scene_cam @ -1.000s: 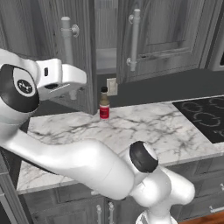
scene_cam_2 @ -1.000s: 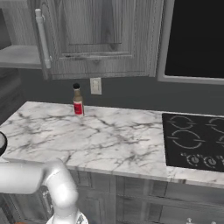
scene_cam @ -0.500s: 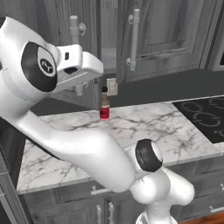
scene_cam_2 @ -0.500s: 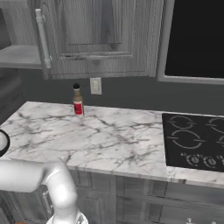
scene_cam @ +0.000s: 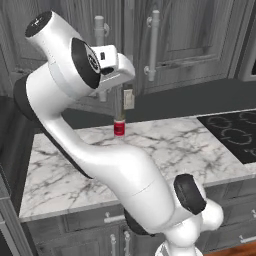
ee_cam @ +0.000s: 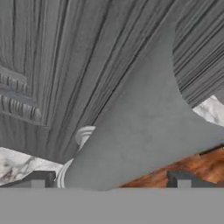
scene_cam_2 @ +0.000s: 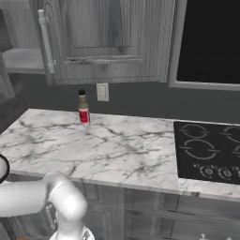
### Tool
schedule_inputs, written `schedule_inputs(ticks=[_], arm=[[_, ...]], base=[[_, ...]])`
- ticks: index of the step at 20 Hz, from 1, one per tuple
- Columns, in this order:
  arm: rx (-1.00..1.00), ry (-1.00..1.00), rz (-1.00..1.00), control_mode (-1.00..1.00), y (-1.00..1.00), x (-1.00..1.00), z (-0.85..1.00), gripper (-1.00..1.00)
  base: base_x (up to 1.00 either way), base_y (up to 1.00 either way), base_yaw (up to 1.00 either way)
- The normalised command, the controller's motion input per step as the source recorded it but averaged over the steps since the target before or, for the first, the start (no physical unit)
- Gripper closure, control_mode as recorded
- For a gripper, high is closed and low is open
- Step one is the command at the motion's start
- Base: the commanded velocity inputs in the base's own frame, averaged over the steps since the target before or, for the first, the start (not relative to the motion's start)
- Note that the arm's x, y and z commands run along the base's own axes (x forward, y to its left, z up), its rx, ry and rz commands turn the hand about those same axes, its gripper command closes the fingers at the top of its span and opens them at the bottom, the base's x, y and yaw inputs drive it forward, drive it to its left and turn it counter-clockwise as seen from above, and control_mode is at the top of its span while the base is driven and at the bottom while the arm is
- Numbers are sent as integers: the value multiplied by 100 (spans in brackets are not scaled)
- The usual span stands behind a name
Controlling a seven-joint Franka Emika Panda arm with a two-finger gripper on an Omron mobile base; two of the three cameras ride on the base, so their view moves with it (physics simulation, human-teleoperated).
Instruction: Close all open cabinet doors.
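The gripper (ee_cam: 111,183), jaws parted and empty, was found close against the open wall-cabinet door (ee_cam: 65,65) above the marble counter (scene_cam_2: 108,145), the door's vertical bar handle (ee_cam: 72,162) being noted just beside the left fingertip.

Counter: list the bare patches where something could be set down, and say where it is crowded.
The counter is bare marble from its left end to the cooktop, in front of the bottle. Only the back strip around the bottle, below the wall outlet, is crowded.
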Motion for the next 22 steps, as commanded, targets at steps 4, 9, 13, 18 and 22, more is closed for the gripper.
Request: schedule_inputs(ticks=[4,9,13,18,22], arm=[[-7,-28,31,-100,-95,0,-87,-100],[-3,-21,30,-100,-73,30,-52,-100],[0,-7,21,-100,-36,58,-4,-100],[4,0,9,-100,-15,73,9,-100],[3,1,5,-100,-2,63,12,-100]], base=[[0,0,0],[0,0,0],[0,0,0],[0,0,0],[0,0,0]])
